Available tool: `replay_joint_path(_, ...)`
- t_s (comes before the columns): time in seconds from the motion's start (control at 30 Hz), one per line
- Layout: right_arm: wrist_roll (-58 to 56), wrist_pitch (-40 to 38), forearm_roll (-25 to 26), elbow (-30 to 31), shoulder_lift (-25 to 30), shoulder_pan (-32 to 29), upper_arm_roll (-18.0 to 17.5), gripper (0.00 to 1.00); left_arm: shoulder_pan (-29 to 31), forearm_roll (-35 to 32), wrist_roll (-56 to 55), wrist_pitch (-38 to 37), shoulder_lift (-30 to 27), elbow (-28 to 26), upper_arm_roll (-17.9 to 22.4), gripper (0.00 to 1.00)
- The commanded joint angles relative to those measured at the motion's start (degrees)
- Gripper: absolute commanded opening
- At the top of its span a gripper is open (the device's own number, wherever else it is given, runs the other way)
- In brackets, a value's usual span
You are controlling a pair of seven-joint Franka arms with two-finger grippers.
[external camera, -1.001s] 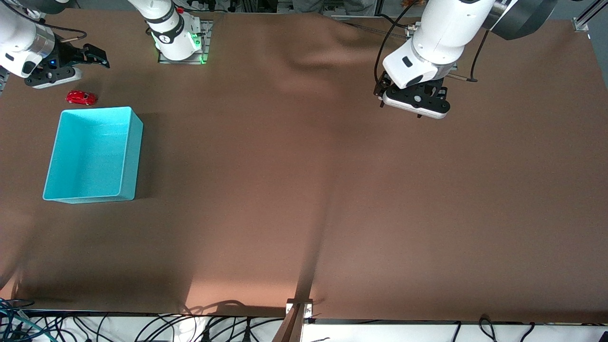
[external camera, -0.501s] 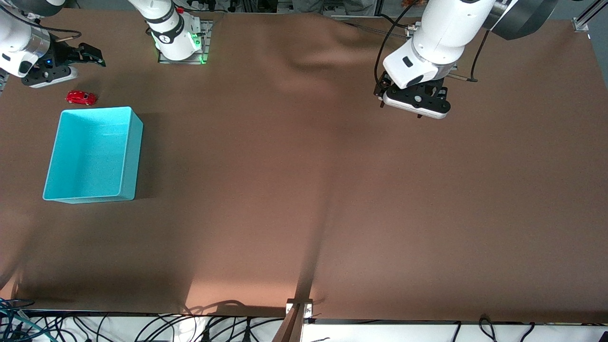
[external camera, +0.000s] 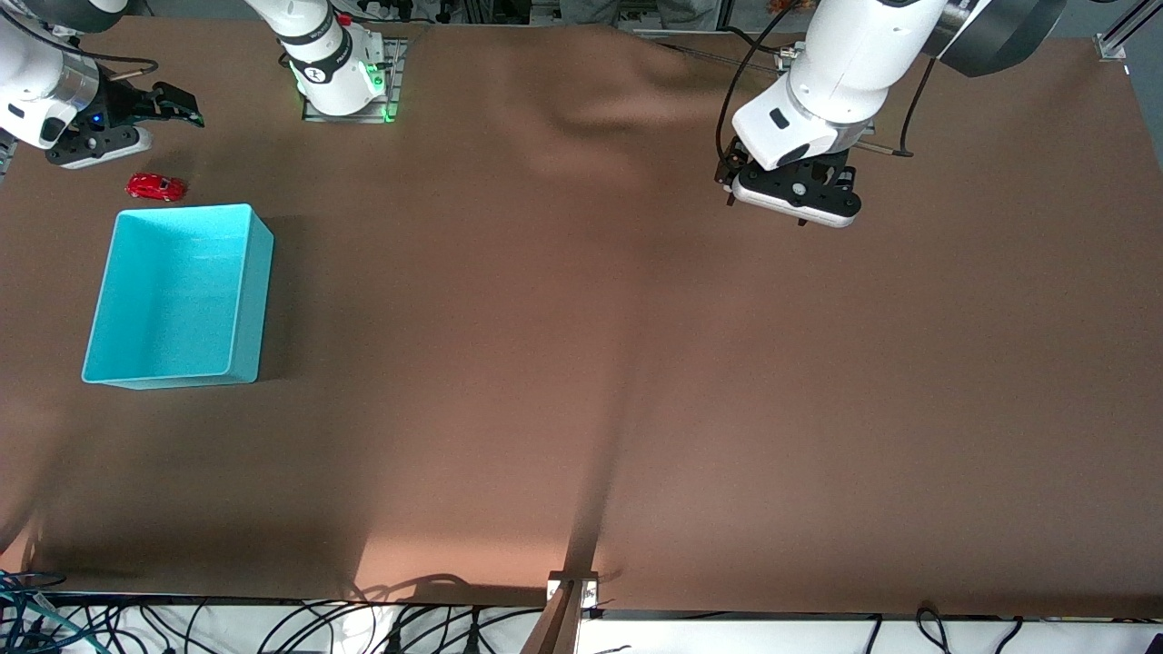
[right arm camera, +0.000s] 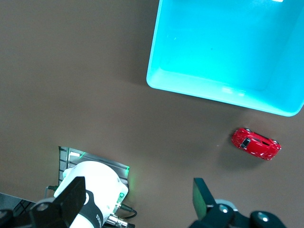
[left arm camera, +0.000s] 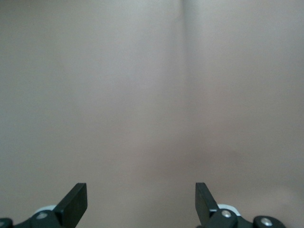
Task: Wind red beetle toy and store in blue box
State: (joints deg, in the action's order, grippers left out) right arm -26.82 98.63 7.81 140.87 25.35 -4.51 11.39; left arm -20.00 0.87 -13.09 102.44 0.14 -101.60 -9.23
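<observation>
Nothing done yet: toy car (external camera: 156, 187) sitting at box's (external camera: 245, 300) 12 o'clock, box empty, right gripper (external camera: 177, 103) hanging spread above it, left gripper (external camera: 800, 218) waiting spread over bare table

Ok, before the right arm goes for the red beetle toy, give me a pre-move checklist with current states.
1. Red beetle toy free on the table, upright on its wheels: ok.
2. Right gripper open, holding nothing: ok.
3. Right gripper over the toy: roughly ok, it is a little off to one side.
4. Blue box holds nothing, no lid: ok.
5. Left gripper open, waiting over bare table toward its own end: ok.
6. Toy wound: cannot tell.
</observation>
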Motion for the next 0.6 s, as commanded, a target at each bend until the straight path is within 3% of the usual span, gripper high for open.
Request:
replay_joint_path(0.0,-0.69,0.96,1.15,1.34,1.46,-0.06,0.03,1.0,-0.21,0.27,-0.71,0.48,-1.19,-0.97,0.0,1.0)
replay_joint_path(0.57,-8.06,0.43,1.59,1.43,1.46,-0.06,0.03,1.0,-0.21,0.27,-0.62,0.48,-1.19,-0.97,-0.26,1.0)
